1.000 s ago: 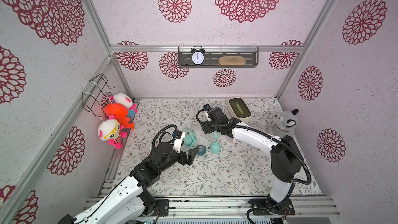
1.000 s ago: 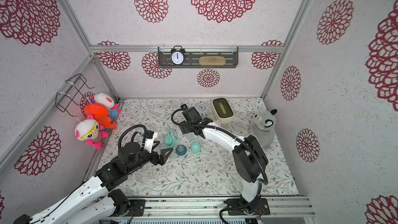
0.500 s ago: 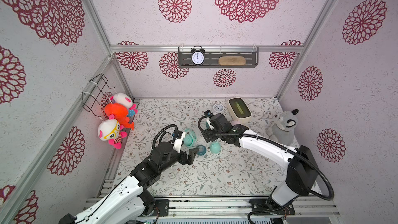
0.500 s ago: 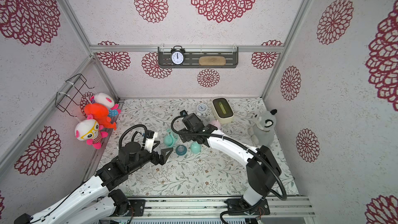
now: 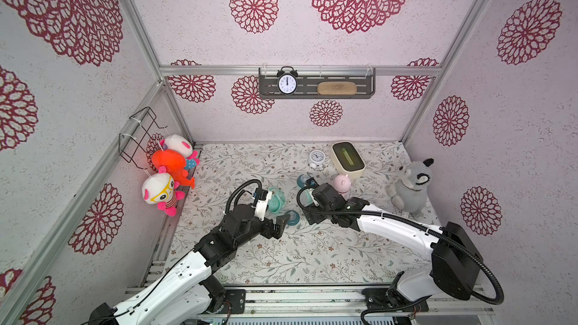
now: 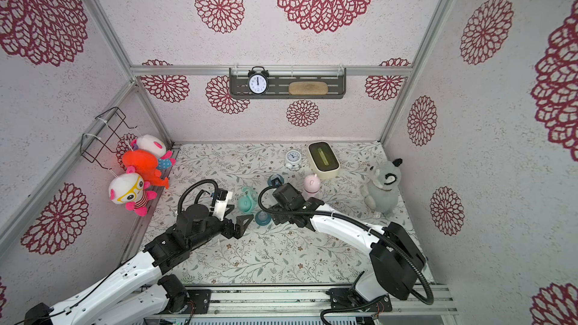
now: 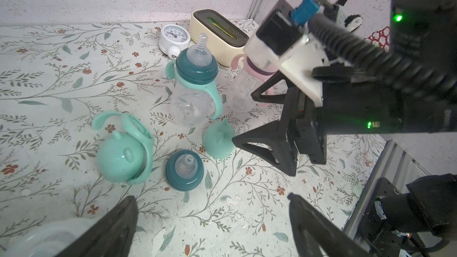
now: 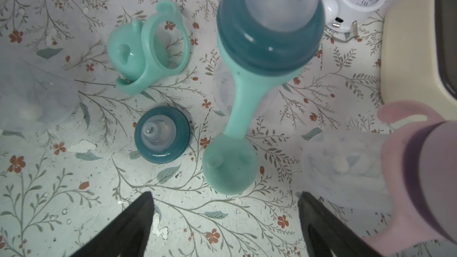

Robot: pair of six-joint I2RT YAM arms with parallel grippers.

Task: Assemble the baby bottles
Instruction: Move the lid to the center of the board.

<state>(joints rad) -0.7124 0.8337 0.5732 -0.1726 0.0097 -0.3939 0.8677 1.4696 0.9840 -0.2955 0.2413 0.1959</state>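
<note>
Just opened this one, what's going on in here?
Two arms are partway through assembling baby bottles. The pink bottle stands capped. A mint bottle stands with its nipple on but uncapped; a loose mint cap sits beside it, in front of the open, empty right gripper. A teal collar and a handle ring lie loose nearby. The left gripper is open too, holding nothing.

Near mat [image 5: 312, 261] lies open; baby bottles [image 7: 195, 90] crowd its middle.
</note>
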